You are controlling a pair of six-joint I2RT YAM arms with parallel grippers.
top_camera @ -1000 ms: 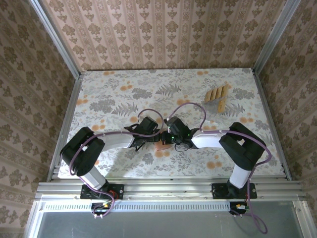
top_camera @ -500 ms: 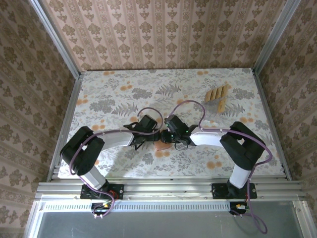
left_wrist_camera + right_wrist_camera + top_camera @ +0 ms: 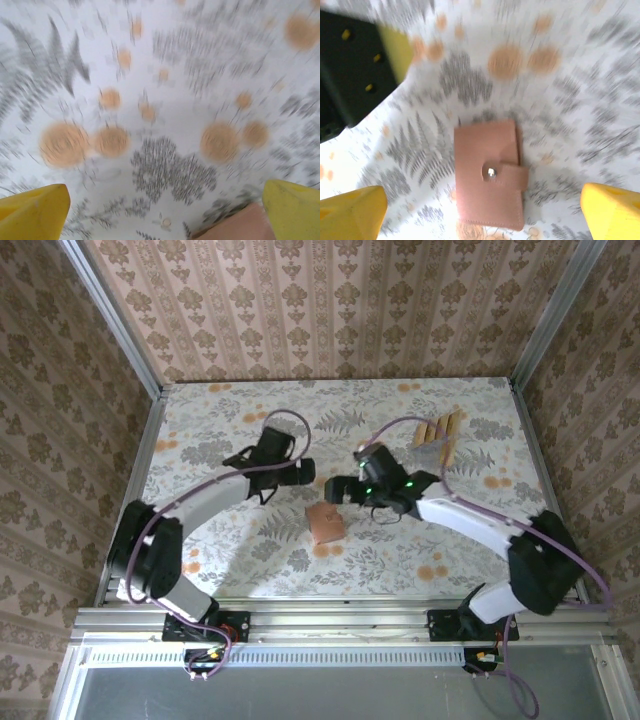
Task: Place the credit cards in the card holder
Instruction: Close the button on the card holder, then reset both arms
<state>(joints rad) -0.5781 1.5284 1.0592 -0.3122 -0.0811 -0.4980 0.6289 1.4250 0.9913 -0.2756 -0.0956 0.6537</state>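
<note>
Floral tabletop (image 3: pixel 220 420) holds the card holder (image 3: pixel 490 172) (snapped shut) — credit cards (image 3: pixel 440 435) inside.

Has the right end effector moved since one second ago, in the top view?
Yes. The right end effector has moved back from the card holder, toward the table's far edge and the wooden rack.

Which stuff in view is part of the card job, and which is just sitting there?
Job:
- credit cards, inside the card holder
- card holder, closed, flat on the table

Just there:
- floral table cover
- aluminium frame rail
- patterned walls
</note>
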